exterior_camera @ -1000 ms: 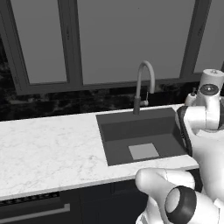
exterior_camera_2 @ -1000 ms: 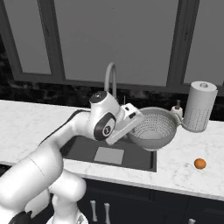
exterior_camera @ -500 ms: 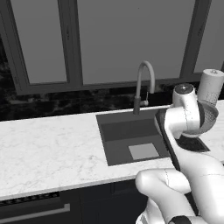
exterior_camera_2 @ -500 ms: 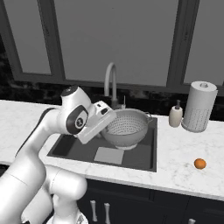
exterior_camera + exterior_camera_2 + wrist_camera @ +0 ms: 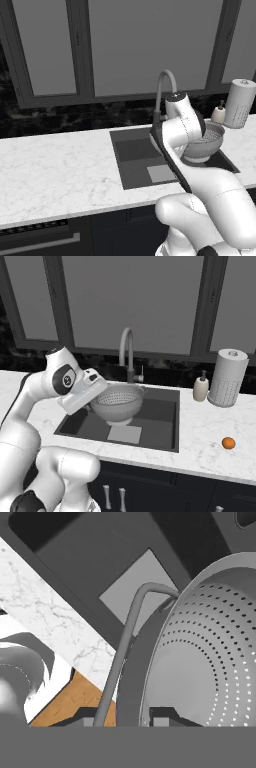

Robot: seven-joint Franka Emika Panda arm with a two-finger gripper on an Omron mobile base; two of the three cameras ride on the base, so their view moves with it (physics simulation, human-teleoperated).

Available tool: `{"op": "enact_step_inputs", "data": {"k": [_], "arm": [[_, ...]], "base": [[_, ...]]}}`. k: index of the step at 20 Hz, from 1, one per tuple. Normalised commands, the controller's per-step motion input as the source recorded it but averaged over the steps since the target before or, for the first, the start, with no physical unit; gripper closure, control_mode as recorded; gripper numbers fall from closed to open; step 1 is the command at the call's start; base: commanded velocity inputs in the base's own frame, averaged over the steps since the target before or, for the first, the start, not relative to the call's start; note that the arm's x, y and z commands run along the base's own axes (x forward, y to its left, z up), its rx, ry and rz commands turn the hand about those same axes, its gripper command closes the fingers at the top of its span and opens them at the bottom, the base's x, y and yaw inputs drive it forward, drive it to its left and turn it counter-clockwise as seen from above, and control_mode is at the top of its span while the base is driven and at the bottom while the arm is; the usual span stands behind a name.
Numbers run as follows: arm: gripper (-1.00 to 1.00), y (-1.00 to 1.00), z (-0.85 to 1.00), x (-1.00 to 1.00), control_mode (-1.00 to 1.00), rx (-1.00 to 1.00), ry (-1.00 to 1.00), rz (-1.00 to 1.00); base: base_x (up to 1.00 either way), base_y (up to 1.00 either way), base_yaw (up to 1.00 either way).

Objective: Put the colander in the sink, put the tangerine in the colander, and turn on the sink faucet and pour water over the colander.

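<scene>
The silver perforated colander [image 5: 120, 401] hangs upright over the middle of the dark sink [image 5: 161, 412], higher than the counter top. My gripper [image 5: 100, 392] is shut on the colander's left rim. In the hand view my gripper [image 5: 125, 717] clamps the rim of the colander [image 5: 210, 657] beside its wire handle [image 5: 125, 642]. From the left base view the colander [image 5: 204, 142] sits behind my arm, over the sink [image 5: 135, 150]. The tangerine [image 5: 228, 443] lies on the counter right of the sink. The sink faucet [image 5: 127, 351] arches behind the colander, with no water running.
A tall white perforated cylinder [image 5: 227, 377] and a small soap dispenser [image 5: 201, 387] stand on the marble at the back right of the sink. White marble counter [image 5: 60, 165] stretches to the left. Dark windows run along the back wall.
My arm has swung left with the colander, carrying it from beside the white cylinder to above the sink and lowering it. The tangerine has stayed put.
</scene>
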Motion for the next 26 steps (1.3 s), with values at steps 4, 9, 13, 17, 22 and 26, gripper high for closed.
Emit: {"op": "enact_step_inputs", "data": {"k": [4, 9, 13, 17, 22, 26], "arm": [[1.0, 0.57, 0.0, 0.2, -1.0, 0.1, 0.06, 0.0], [1.0, 0.3, 0.0, 0.46, -1.0, 0.04, 0.0, -0.13], [1.0, 0.3, -0.03, 0.48, -1.0, 0.05, 0.0, -0.21], [1.0, 0.31, -0.15, 0.28, -1.0, 0.12, 0.0, -0.21], [1.0, 0.18, -0.37, 0.31, -1.0, 0.05, -0.02, -0.2], [1.0, -0.03, -0.5, 0.14, -1.0, 0.01, -0.11, -0.05]], "base": [[0.0, 0.0, 0.0], [0.0, 0.0, 0.0], [0.0, 0.0, 0.0], [0.0, 0.0, 0.0], [0.0, 0.0, 0.0], [0.0, 0.0, 0.0]]}}
